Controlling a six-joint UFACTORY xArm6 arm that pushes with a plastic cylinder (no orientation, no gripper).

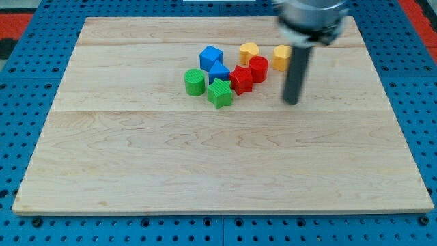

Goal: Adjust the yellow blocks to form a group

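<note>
Two yellow blocks lie near the view's top centre: a heart-like yellow block (249, 51) and a yellow block (281, 57) of unclear shape, just left of my rod. They are apart, with a red cylinder (259, 68) just below the gap between them. My tip (292, 102) rests on the board, below and slightly right of the right yellow block, not touching any block.
A cluster sits left of my tip: a red star (241, 80), a blue cube (211, 56), a blue block (219, 71), a green cylinder (194, 82) and a green star (220, 93). The wooden board (218, 164) is framed by a blue perforated surface.
</note>
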